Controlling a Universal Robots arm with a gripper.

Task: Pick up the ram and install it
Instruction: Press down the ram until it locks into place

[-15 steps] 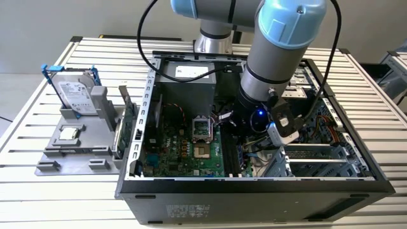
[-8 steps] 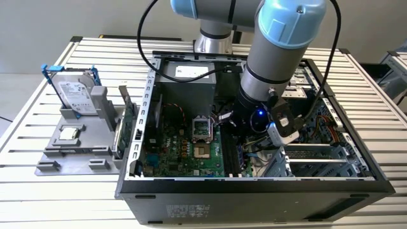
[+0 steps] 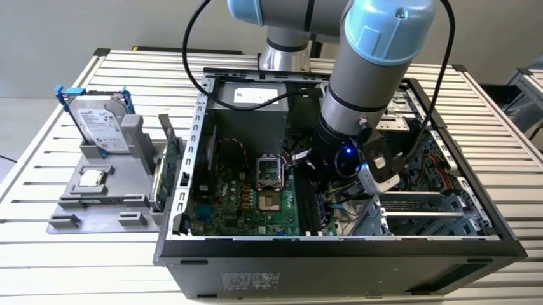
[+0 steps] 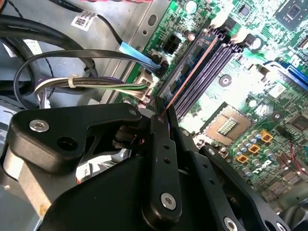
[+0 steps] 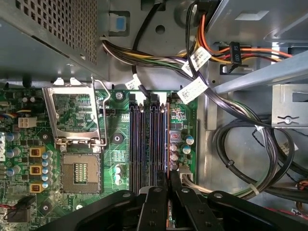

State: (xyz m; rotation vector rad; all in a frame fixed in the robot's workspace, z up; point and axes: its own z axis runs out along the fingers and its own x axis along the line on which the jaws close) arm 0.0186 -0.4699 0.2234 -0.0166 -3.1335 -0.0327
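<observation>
The ram (image 5: 167,139) shows edge-on as a thin strip that runs up from between my fingertips. It lies in line with the memory slot nearest the cable side of the motherboard, beside the dark empty slots (image 5: 147,144). My gripper (image 5: 168,190) is shut on the ram's near end. In the second wrist view the ram (image 4: 192,72) is a thin coppery line from the gripper (image 4: 162,115) along the slots (image 4: 211,62). Whether it sits fully in the slot I cannot tell. In the exterior view the gripper (image 3: 309,166) is down inside the open computer case (image 3: 339,244), over the motherboard.
An open CPU socket (image 5: 79,171) lies beside the slots. Cable bundles (image 5: 236,125) and a metal drive cage (image 5: 269,72) crowd the other side. Outside the case, a grey holder (image 3: 102,197) carries a hard drive with blue rails (image 3: 100,124) and a green expansion card (image 3: 170,159).
</observation>
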